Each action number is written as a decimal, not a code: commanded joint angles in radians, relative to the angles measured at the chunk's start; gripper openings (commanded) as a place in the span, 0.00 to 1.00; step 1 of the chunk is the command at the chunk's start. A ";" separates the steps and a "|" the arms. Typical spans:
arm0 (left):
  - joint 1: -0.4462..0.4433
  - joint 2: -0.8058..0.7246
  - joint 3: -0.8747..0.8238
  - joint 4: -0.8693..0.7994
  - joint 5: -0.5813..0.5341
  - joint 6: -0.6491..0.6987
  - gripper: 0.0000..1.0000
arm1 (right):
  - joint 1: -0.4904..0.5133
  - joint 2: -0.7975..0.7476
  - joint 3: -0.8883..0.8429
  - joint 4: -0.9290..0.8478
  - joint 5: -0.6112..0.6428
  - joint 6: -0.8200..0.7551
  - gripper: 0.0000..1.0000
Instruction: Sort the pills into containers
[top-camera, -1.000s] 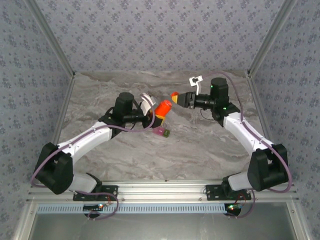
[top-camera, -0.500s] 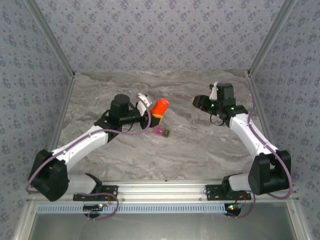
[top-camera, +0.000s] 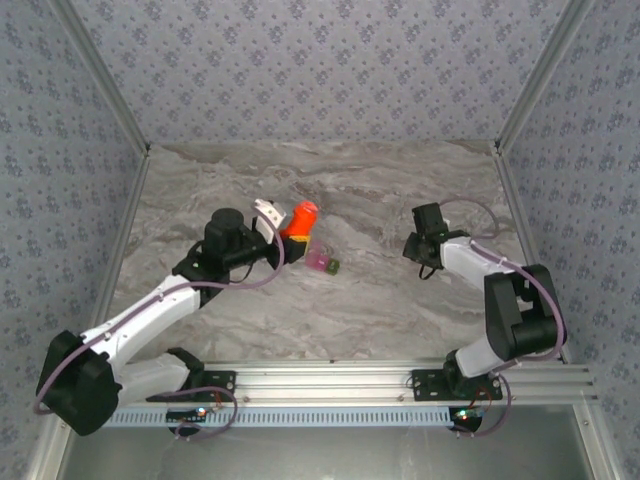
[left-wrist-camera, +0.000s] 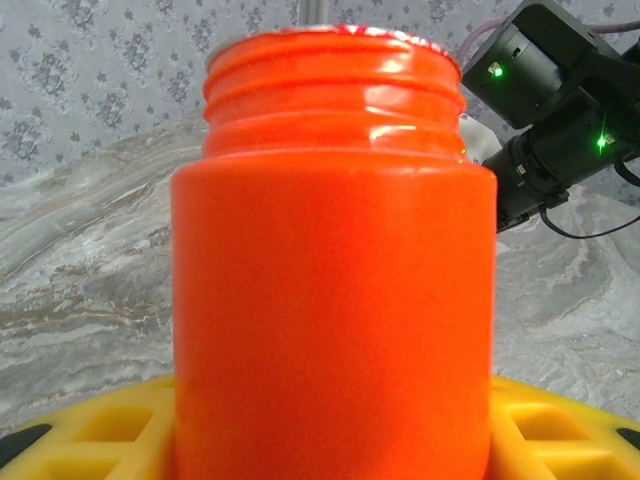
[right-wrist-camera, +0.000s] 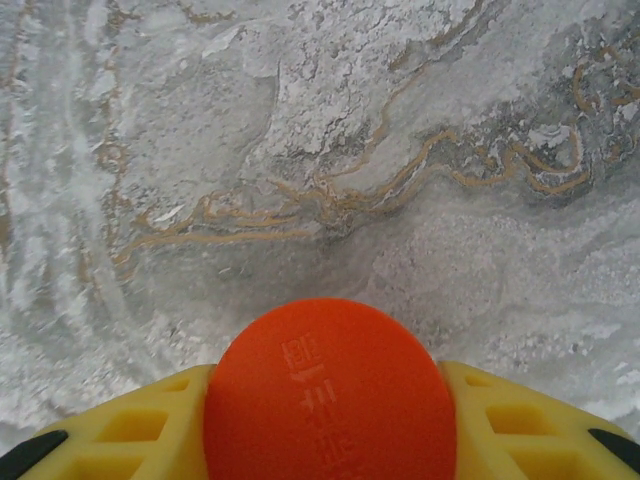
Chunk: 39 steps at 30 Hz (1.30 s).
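Observation:
My left gripper (top-camera: 283, 228) is shut on an orange pill bottle (top-camera: 298, 219), held tilted above the table left of centre. In the left wrist view the bottle (left-wrist-camera: 330, 280) stands uncapped, its threaded neck showing, between my yellow fingers (left-wrist-camera: 95, 430). My right gripper (right-wrist-camera: 325, 440) is shut on the round orange cap (right-wrist-camera: 325, 395) and points down at bare marble on the right. The containers (top-camera: 322, 264), a joined pink and olive-green pair, sit on the table just right of the bottle. The pills are hidden.
The marble table (top-camera: 380, 300) is enclosed by patterned walls at the back and sides. The right arm (top-camera: 470, 255) is folded back near the right side. An aluminium rail (top-camera: 330, 380) runs along the near edge.
The left arm has drawn back to the left with the bottle. The right arm has pulled away to the right with the cap and turned down towards the table.

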 joint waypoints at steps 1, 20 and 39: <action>-0.001 -0.019 0.001 0.021 -0.025 -0.019 0.00 | 0.011 0.062 0.002 0.025 0.078 0.028 0.52; 0.017 0.038 0.041 0.017 -0.107 -0.034 0.00 | 0.183 -0.198 0.064 -0.147 -0.111 0.043 0.84; 0.117 0.052 0.082 -0.105 -0.185 -0.058 0.00 | 0.267 0.248 0.375 -0.030 -0.419 -0.012 0.66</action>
